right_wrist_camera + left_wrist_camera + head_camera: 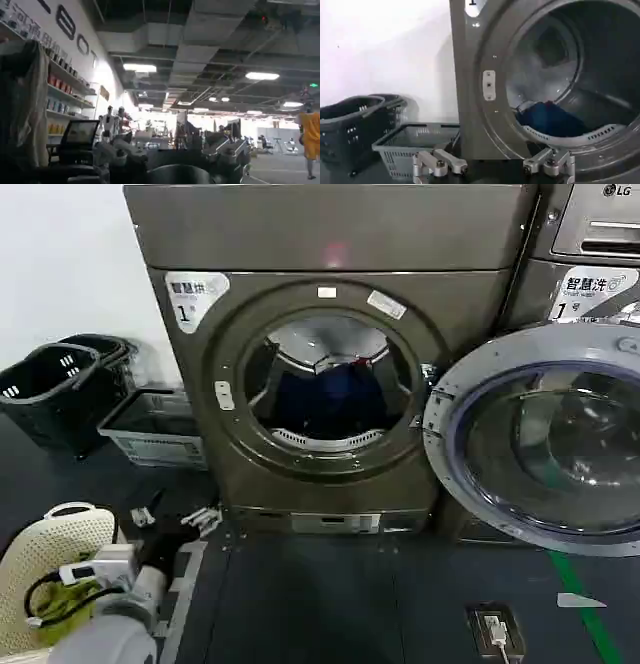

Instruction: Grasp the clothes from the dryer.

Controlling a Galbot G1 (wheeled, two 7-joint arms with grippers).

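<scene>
From the head view, the dryer (330, 354) stands in the middle with its round mouth wide open. Its glass door (545, 439) is swung out to the right, and the edge of the picture cuts part of it off. The clothes (330, 399) are a dark blue heap low in the drum. The drum is dim, so you cannot make out what kind of clothes they are. The left tool (175, 517) is low on the left, down by the floor, in front of the dryer's bottom left corner. Its fingers are spread apart and hold nothing. The clothes are well apart from it, higher up and to the right, inside the drum. A cream basket (60, 559) sits beside the left arm. Two black baskets (60, 389) and a grey crate (150, 429) stand by the wall.

From the left wrist view, the left tool (494, 165) shows its two silver fingers (440, 162) spread wide at the near edge. The clothes (552, 120) lie past the fingers, inside the drum, just behind the steel lip. The dryer (475, 100) is cut off at the edges.

From the right wrist view, the right tool (175, 155) points out at a big room with ceiling lights and shelves. It is dark and blurry. Its fingers seem to be spread apart and hold nothing.
</scene>
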